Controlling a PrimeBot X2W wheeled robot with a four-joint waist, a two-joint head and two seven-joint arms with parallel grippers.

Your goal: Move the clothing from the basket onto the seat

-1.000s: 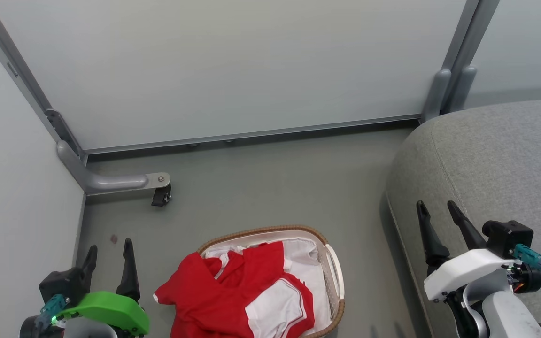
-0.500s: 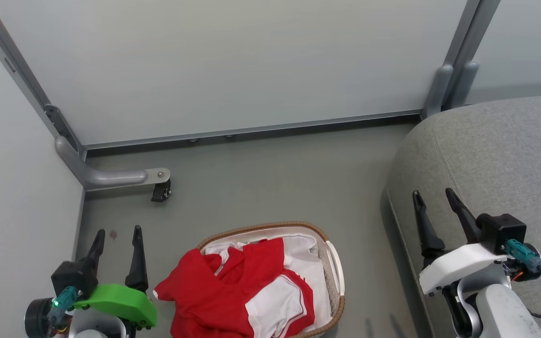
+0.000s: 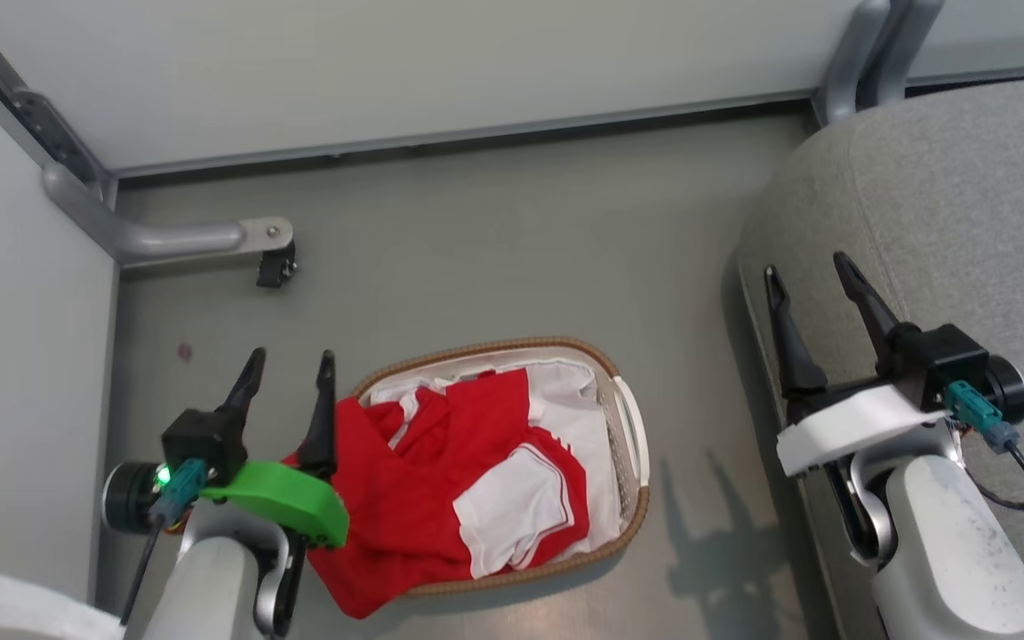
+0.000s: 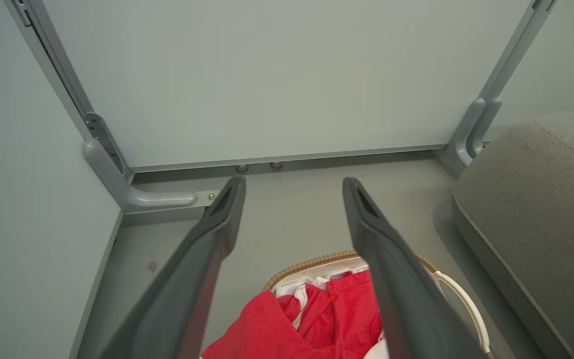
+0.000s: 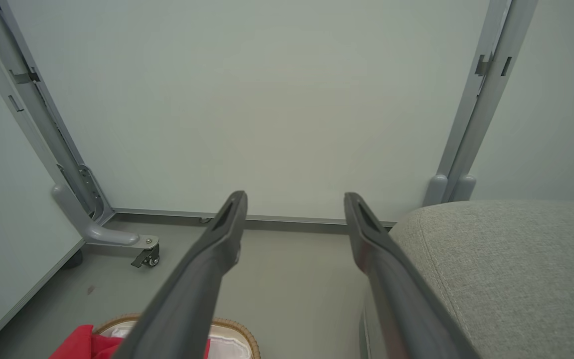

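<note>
The red clothing [image 3: 441, 484] with white panels lies heaped in the oval basket [image 3: 632, 444] on the floor, one red part spilling over the rim at the lower left. My left gripper [image 3: 290, 369] hangs open above the basket's left end, nothing between its fingers. In the left wrist view the clothing [image 4: 312, 319] and the basket's brown rim [image 4: 312, 262] show below the left gripper [image 4: 292, 187]. My right gripper [image 3: 805, 267] stands open over the edge of the grey seat [image 3: 965, 231]. The right wrist view has the right gripper [image 5: 294, 199] beside the seat [image 5: 506, 259], with the basket [image 5: 232, 331] low down.
Pale partition panels [image 3: 388, 62] wall in the back and left. A grey metal foot with a caster [image 3: 272, 267] juts onto the floor at the left. Bare floor [image 3: 512, 249] lies between basket, panels and seat. A white tag hangs on the left arm's cable at the lower left.
The head camera has tilted down, so the whole picture shifted up. My left gripper has come forward and right to the basket's left end. The right gripper reached further forward along the seat's edge.
</note>
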